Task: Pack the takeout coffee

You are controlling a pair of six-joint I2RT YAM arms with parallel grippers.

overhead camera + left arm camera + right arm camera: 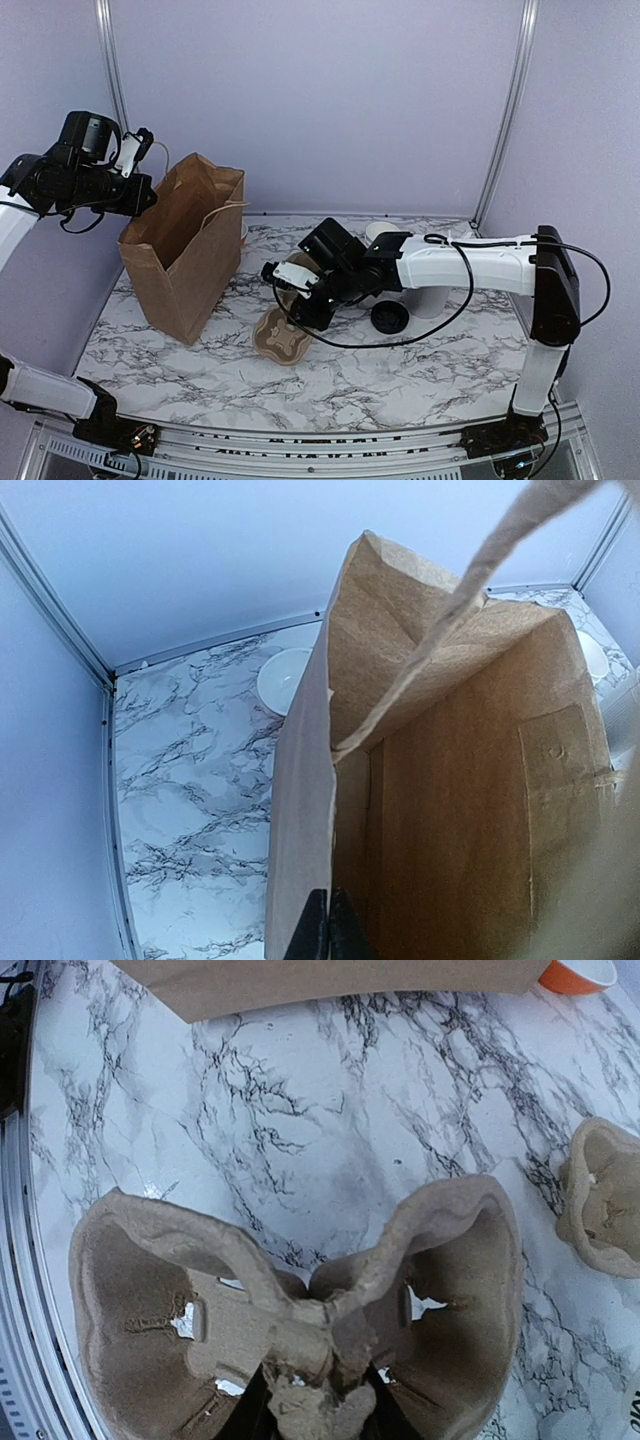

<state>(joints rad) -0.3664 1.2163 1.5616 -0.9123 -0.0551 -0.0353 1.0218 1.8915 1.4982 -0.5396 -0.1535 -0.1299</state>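
Right tool point(320, 1405) clamps pulp carrier point(160, 1290); left tool point(328, 930) clamps paper bag point(460, 810).

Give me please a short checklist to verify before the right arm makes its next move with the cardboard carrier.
1. Grip of the right tool on the pulp cup carrier: ok, it pinches the centre ridge.
2. Carrier wells free for a cup: ok, both are empty.
3. Paper bag upright with its mouth open: ok, the left tool pinches its rim.
4. Bottom of the bag free: cannot tell, it is hidden.
5. Coffee closed with its lid: not ok, the black lid lies alone on the marble table.
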